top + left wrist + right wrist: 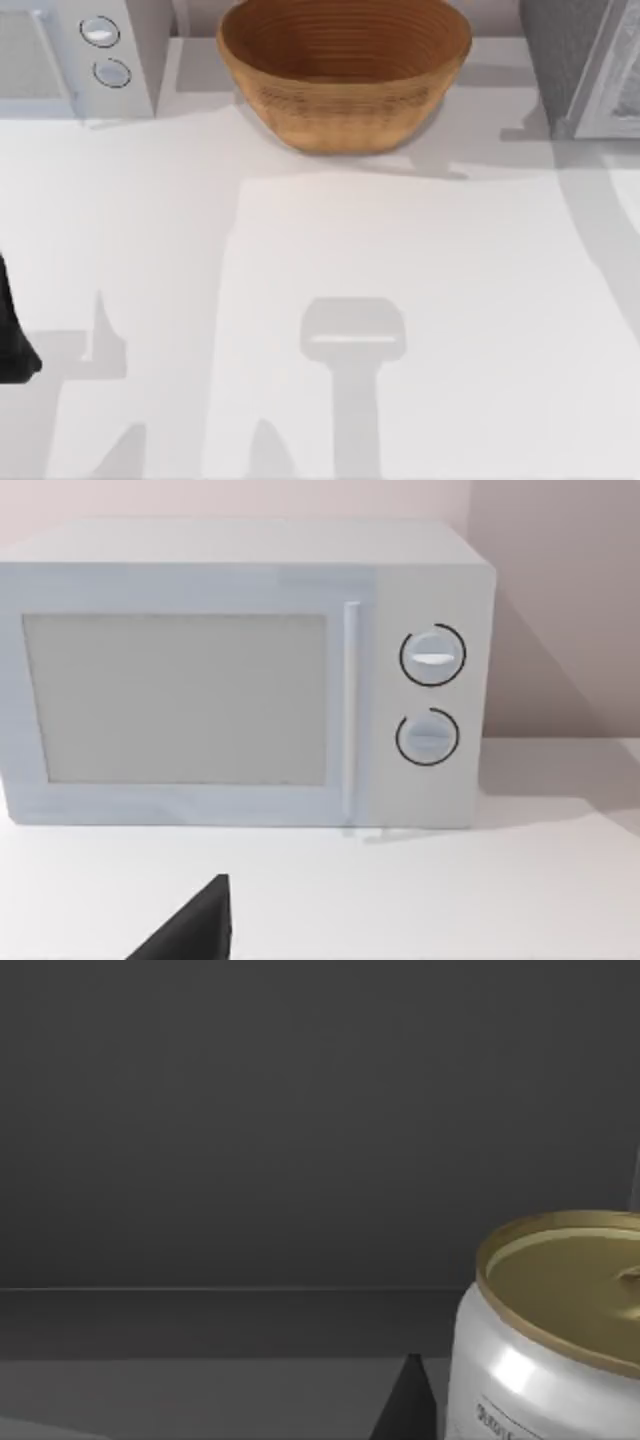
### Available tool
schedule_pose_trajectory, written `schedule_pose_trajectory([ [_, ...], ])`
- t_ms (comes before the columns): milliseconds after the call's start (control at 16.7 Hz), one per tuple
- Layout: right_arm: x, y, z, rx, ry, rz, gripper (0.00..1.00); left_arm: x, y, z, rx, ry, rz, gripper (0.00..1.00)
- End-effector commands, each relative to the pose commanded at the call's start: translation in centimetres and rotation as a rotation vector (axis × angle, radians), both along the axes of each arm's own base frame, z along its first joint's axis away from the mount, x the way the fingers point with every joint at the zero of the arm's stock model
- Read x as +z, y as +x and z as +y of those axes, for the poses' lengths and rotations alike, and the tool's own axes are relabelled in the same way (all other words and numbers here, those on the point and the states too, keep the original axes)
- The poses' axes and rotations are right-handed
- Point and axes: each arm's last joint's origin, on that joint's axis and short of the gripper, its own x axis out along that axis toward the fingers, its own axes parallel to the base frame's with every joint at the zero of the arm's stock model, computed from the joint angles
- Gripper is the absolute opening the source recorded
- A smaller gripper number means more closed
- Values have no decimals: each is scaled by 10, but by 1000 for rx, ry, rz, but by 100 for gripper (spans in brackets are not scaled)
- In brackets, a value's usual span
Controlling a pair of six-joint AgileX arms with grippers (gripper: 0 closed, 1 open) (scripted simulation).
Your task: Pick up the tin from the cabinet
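- The right gripper is inside the cabinet, judging by the right wrist view: a dark fingertip (408, 1400) rises just beside the tin (550, 1330). I cannot tell how far its fingers are spread, nor whether they have hold of anything.
- The tin stands upright on the dark cabinet floor, silver-walled with a gold lid, close in front of that camera and off to one side, partly cut by the frame edge.
- Behind the tin runs the cabinet's dark back wall (300, 1140), with a ledge line across it.
- The left arm (12, 340) sits parked at the top view's left edge, low over the white table (420, 250). One dark fingertip (195, 925) shows in its wrist view; whether that gripper is open I cannot tell.
- Farther on, the left wrist camera faces a white microwave (240, 670) with its door shut and two round dials.
- At the far side of the table a woven basket (345, 70) stands between the microwave and the cabinet (590, 70), which is at the right.
- Risks, as I judge them: the tin lies off-centre to the gripper, so closing now may catch only its rim or nudge it sideways and tip it.
- The smooth round wall could slip from a shallow grip.
- The cabinet is tight; lifting too early could knock the tin against its frame on withdrawal.
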Motion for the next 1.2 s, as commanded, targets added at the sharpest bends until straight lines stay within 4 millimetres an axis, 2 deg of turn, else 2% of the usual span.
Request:
schedule_pose_trajectory([
  [480,-1,-10,-3,-5,3,-7,0,0,0,0,0,0,0,100],
  [720,-23,-31,-10,-8,2,-12,0,0,0,0,0,0,0,100],
  [840,-46,-45,-14,-8,0,-2,0,0,0,0,0,0,0,100],
  [960,-80,-59,-19,-6,-3,18,0,0,0,0,0,0,0,100],
  [1200,-171,-85,-27,-1,-7,66,0,0,0,0,0,0,0,100],
])
